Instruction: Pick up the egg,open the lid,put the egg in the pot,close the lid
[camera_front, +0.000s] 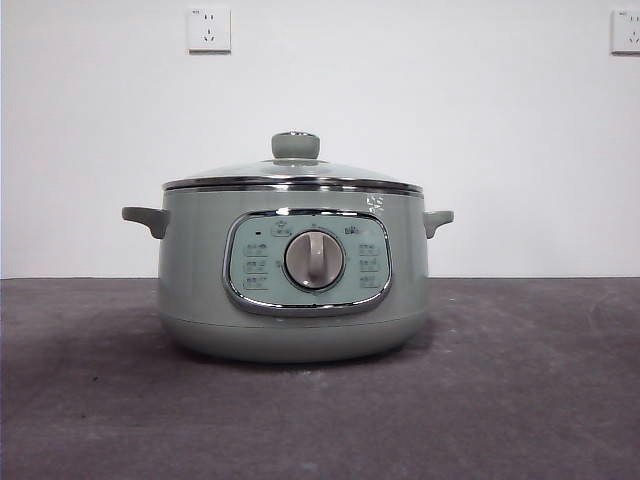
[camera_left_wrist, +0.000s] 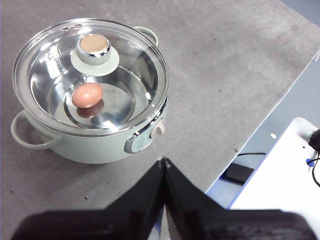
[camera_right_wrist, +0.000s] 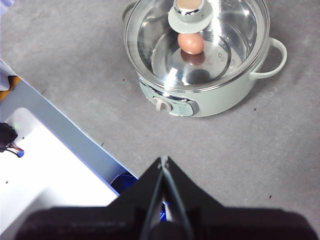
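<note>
The sage-green pot (camera_front: 200, 280) stands mid-table with its dial facing the front camera. The glass lid (camera_front: 230, 172) sits shut on the pot, green knob on top. Through the lid (camera_left_wrist: 145, 65) the brown-orange egg (camera_left_wrist: 87, 95) lies on the pot's steel floor; the same egg (camera_right_wrist: 191, 42) shows in the right wrist view under the lid (camera_right_wrist: 240, 30). My left gripper (camera_left_wrist: 164, 162) is shut, empty, held high and back from the pot (camera_left_wrist: 95, 147). My right gripper (camera_right_wrist: 163, 161) is also shut and empty, well off the pot (camera_right_wrist: 220, 100). Neither gripper shows in the front view.
Grey felt table (camera_front: 520, 400) spreads around the pot. Its edge (camera_left_wrist: 280, 100) runs close to the left arm's side, with a white stand (camera_left_wrist: 280, 185) below. Another white stand (camera_right_wrist: 40, 165) lies past the edge on the right arm's side. Wall sockets (camera_front: 208, 29) hang behind.
</note>
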